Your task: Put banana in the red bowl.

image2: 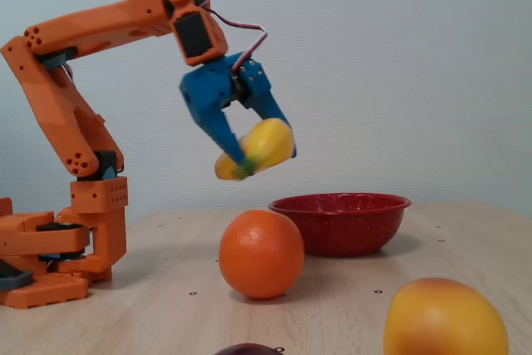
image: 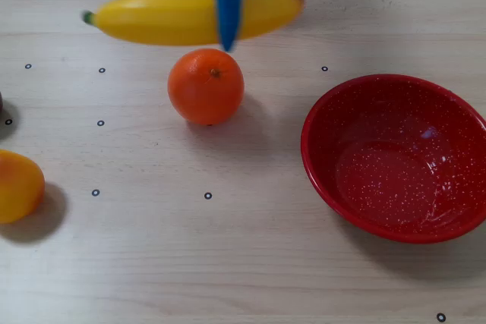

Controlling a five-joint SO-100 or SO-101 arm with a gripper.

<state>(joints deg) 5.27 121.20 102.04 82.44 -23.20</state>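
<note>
Overhead, the blue pincer (image: 225, 32) is clamped across the banana (image: 159, 19), which lies crosswise at the top of the picture, above the orange (image: 206, 86) and well to the left of the red bowl (image: 395, 157). To carry it well, I judge the arm should swing on toward the bowl while keeping the fruit high enough to clear the orange and the near rim, then let go only once the banana's middle is over the bowl's floor, since its ends overhang far on both sides. The pincer's upper part is cut off by the top edge here. A yellow-orange fruit (image: 17, 185) is cropped at the left edge.

From the fixed view, the pincer (image2: 249, 155) holds the banana (image2: 259, 147) in the air, higher than the bowl (image2: 341, 222) and the orange (image2: 261, 253). The banana is blurred and seen nearly end-on, so its length and the exact grip are hard to make out. A dark thing at the bottom edge cannot be identified.
</note>
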